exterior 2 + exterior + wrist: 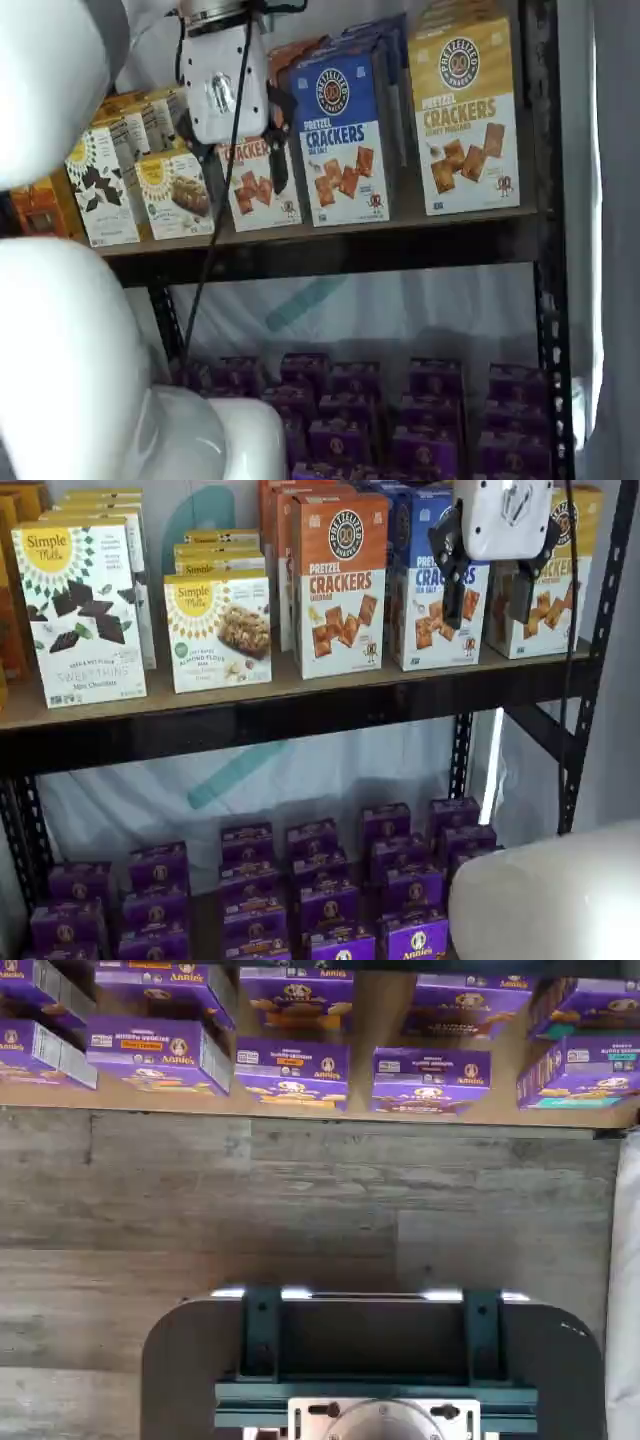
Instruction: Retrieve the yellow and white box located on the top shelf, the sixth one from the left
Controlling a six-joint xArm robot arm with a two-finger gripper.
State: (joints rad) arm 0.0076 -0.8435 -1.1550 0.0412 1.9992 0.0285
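The yellow and white box [562, 615] stands at the right end of the top shelf [300, 715]; it shows brown square crackers. It shows fully in a shelf view [465, 115], on the shelf board [350, 250]. My gripper [487, 618] hangs in front of the shelf, white body above, two black fingers apart with a plain gap, holding nothing. It partly covers the box's left side and the blue carton beside it. In a shelf view one black finger [278, 155] shows in front of the orange carton, well left of the box. The wrist view does not show the box.
A blue cracker carton [420, 610], an orange-topped one [340, 590] and white sunburst cartons [85, 610] stand to the left. Purple boxes [330, 900] fill the lower shelf and show in the wrist view [290, 1070]. A black upright [600, 630] borders the right. A dark teal-bracketed mount [375, 1360] shows.
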